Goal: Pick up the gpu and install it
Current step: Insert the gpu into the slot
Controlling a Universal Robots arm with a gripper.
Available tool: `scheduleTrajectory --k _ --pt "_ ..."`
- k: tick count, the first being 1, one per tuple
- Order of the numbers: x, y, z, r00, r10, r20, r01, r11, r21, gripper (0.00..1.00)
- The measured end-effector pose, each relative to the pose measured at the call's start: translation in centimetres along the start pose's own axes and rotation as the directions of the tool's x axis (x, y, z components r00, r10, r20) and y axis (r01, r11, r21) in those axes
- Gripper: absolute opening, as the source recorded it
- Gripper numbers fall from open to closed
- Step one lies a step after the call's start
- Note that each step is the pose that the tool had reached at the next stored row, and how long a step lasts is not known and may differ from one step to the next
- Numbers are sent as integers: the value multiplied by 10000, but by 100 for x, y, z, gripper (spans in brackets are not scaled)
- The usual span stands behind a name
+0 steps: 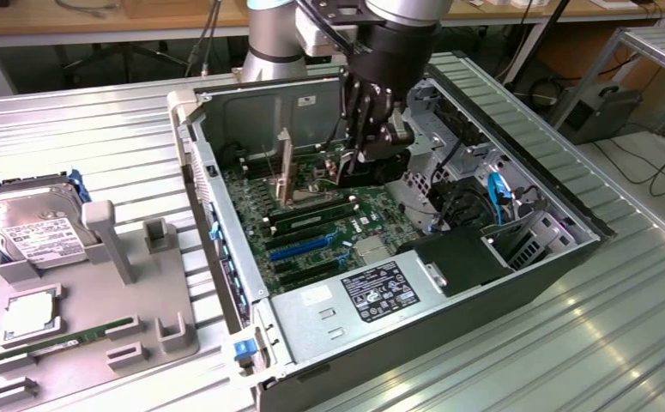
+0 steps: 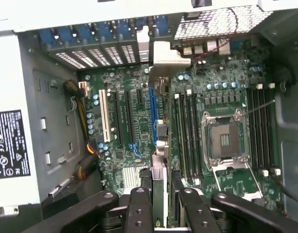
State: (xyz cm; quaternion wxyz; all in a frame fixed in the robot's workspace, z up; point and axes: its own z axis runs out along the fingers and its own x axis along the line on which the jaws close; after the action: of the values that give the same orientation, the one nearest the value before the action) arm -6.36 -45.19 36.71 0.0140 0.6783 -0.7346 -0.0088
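Gripper [image 2: 161, 201] clamped on gpu [image 2: 164, 60], which is held edge-on inside case. Gpu long axis runs parallel to blue slot [image 2: 152, 114], over or just beside it. Silver bracket end farthest from gripper, past slot's far end. Seated or not: cannot tell.

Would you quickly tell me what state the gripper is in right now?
Gripper: closed on the gpu, held edge-on over the motherboard.

Exterior high, oblique, wrist close overhead, shared motherboard [image 2: 139, 111]
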Motion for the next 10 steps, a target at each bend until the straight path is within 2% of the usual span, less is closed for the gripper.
scheduleTrajectory --k 9,10 --pt "19 119 114 9998 -176 -4 176 9998 43 26" --pt "27 157 166 9996 -269 -6 269 9996 51 26"
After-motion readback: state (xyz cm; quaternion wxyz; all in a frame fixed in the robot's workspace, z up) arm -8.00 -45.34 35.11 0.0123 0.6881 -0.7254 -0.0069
